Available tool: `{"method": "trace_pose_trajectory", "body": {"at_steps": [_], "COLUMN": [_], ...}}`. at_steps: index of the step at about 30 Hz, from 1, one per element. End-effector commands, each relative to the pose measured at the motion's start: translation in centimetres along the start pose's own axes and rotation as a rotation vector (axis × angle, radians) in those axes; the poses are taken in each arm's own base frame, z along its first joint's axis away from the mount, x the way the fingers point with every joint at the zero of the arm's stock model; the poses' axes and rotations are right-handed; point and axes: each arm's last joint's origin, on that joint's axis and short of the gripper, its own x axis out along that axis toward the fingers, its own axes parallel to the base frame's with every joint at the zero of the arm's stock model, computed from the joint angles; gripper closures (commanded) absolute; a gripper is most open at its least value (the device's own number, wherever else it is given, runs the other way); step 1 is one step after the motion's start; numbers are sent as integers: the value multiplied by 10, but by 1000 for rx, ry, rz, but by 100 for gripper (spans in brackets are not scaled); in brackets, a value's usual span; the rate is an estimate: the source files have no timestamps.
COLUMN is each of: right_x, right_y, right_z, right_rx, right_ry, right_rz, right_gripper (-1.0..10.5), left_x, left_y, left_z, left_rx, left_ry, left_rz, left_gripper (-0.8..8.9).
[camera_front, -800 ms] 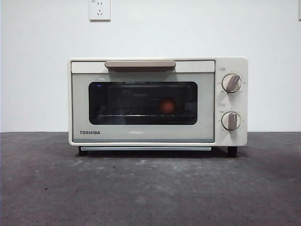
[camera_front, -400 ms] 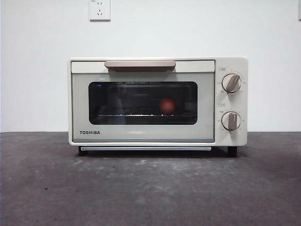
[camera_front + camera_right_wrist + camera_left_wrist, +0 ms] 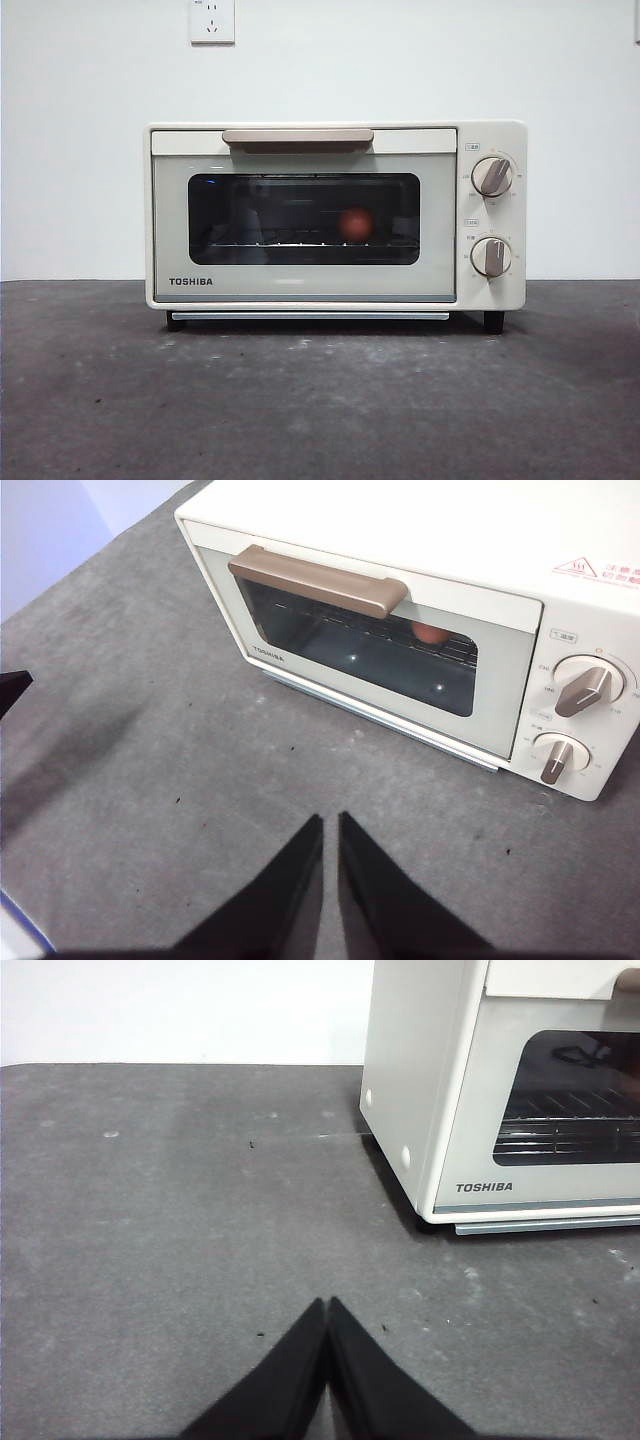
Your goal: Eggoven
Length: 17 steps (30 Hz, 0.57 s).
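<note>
The cream TOSHIBA toaster oven (image 3: 300,285) stands in the middle of the dark table with its glass door shut. The reddish-brown egg (image 3: 355,223) lies on the rack inside, right of centre, behind the glass. In the right wrist view the oven (image 3: 400,540) and a bit of the egg (image 3: 428,632) under the handle (image 3: 318,580) show. My right gripper (image 3: 330,825) is shut and empty, above the table in front of the oven. My left gripper (image 3: 327,1305) is shut and empty, low over the table off the oven's (image 3: 420,1090) left front corner.
Two knobs (image 3: 491,176) (image 3: 490,257) sit on the oven's right panel. A wall socket (image 3: 212,20) is on the white wall behind. The other arm's black tip (image 3: 12,688) shows at the edge of the right wrist view.
</note>
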Motion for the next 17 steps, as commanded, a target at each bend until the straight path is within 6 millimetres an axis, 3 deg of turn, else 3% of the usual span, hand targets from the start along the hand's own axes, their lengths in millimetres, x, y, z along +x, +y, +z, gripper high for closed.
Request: {"method": "trace_pose_trajectory", "body": {"at_steps": [1, 10, 17], "right_x": [0, -27, -42], "right_y": [2, -26, -55], "right_z": [2, 7, -18], "right_rx": [-15, -34, -96], "right_ry": [-10, -185, -342], "right_rz": [7, -163, -228], "right_gripper": [942, 942, 942], "left_x": [3, 3, 3], "left_y": [1, 1, 1], "left_z": [-9, -9, -9], "left_rx": [-8, -8, -8], "left_ry": [26, 25, 26], "left_rz": [3, 3, 3], "left_gripper": [806, 806, 806]}}
